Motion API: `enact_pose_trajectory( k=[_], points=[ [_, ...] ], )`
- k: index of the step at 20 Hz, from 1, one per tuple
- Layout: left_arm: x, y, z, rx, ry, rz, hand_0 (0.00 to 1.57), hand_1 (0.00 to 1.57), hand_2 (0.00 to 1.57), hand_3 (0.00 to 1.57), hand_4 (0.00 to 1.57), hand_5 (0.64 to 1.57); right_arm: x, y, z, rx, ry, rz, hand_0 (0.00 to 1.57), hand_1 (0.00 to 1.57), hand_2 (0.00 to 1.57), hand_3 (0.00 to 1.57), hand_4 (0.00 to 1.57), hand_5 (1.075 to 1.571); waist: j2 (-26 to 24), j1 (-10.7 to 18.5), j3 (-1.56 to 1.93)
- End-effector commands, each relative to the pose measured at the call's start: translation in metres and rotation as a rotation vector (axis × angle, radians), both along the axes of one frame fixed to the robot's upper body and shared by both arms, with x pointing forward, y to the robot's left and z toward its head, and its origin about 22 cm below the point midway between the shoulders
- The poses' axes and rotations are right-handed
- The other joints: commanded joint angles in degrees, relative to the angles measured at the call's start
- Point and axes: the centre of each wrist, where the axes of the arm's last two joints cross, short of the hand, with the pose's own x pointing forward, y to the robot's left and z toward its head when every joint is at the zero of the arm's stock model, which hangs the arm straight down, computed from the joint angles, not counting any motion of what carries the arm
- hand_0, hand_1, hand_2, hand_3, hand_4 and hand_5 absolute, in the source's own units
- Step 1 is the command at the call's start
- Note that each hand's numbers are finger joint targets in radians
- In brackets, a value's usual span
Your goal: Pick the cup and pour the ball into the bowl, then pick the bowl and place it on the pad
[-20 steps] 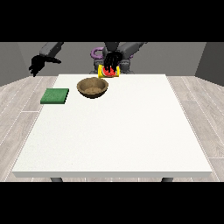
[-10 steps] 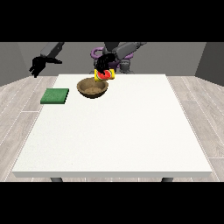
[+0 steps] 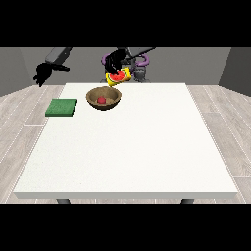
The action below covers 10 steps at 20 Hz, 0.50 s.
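Observation:
A brown wooden bowl (image 3: 104, 97) stands on the white table near its far edge, with a red ball (image 3: 101, 100) lying inside it. Just above the bowl's far right rim hangs a yellow cup (image 3: 118, 77) with a red watermelon slice printed on its side, tipped on its side with its mouth facing left and down towards the bowl and its printed side to the camera. The hand at the view's right (image 3: 114, 62) is shut on the cup from above. The hand at the view's left (image 3: 43, 74) hangs in the air beyond the table's far left corner, holding nothing, its fingers relaxed. A green pad (image 3: 62, 107) lies flat left of the bowl.
The white table (image 3: 127, 147) stretches wide towards the camera. The robot's body (image 3: 139, 68) stands behind the far edge. Grey wooden floor surrounds the table.
The hand at the view's right has carried the cup over towards the bowl and tipped it over. The red ball now lies in the bowl. The other hand has barely moved.

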Motion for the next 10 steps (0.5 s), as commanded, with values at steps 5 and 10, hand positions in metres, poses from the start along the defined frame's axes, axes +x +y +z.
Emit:
enact_pose_trajectory(
  k=[5,10],
  points=[
    [-0.002,0.007,0.008,0.069,0.0,-0.02,1.51,1.51,1.57,1.57,1.21,1.459,-0.016,0.001,-0.023,0.021,0.071,-0.027,0.0,0.0,0.0,0.0,0.2,1.546,-1.41,1.92,-0.02],
    [0.006,0.038,0.017,-0.44,0.084,0.043,0.0,0.0,1.57,1.57,1.27,1.452,-0.023,-0.001,-0.029,0.069,0.051,-0.051,0.0,0.0,0.0,0.0,0.43,1.555,-0.06,4.61,-0.21]
  ],
)
